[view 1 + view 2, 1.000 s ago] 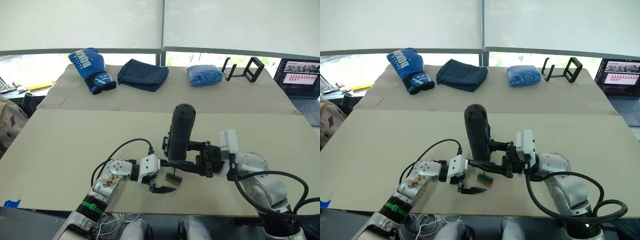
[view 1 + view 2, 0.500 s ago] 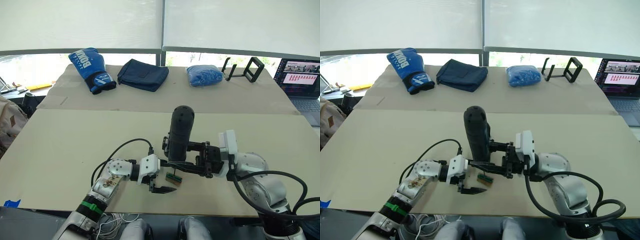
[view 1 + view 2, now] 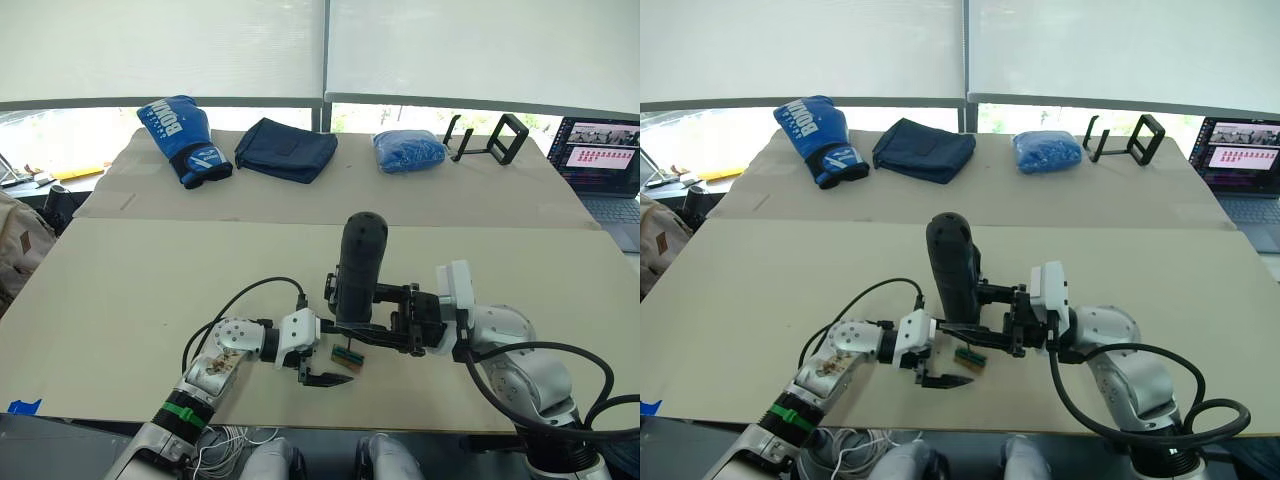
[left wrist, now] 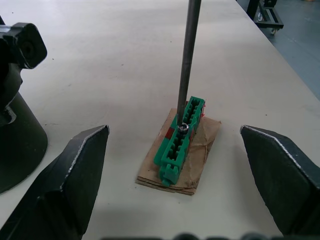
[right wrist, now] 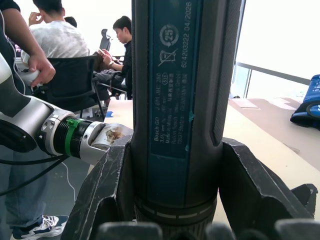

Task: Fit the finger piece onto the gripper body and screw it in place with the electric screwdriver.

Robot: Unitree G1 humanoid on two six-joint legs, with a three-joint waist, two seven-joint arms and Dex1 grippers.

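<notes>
My right gripper is shut on the electric screwdriver, a thick black cylinder held upright over the near middle of the table. Its thin metal bit points down onto a small screw in a green block lying on a scrap of brown card. My left gripper is open, one finger on each side of that block and neither touching it. The gripper body, black with a round base, stands just beyond the block, partly hidden behind the screwdriver. The finger piece is out of view.
Along the far table lie a blue boxing glove, a dark folded cloth, a blue bundle and black stands. A laptop sits at the far right. People sit and stand behind my left arm.
The screwdriver's top has leaned a touch to the left. The left gripper and the green block have not moved.
</notes>
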